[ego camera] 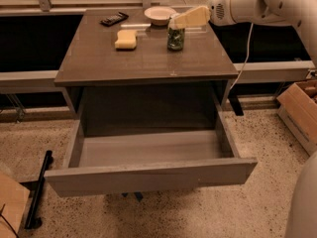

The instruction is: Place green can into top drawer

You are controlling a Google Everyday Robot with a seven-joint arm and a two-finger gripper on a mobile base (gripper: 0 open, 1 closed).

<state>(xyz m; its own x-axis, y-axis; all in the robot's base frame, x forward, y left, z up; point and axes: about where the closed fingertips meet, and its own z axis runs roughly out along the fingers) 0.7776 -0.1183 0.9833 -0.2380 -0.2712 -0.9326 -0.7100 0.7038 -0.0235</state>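
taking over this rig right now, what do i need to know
Gripper: at the top of the green can, reaching in from the right; contact cannot be told.
Green can: upright at the rear right of the table, near the white bowl.
Top drawer: pulled open.
Done: drawer is open.
Left: grasp the can, lift it, bring it forward and set it in the drawer.
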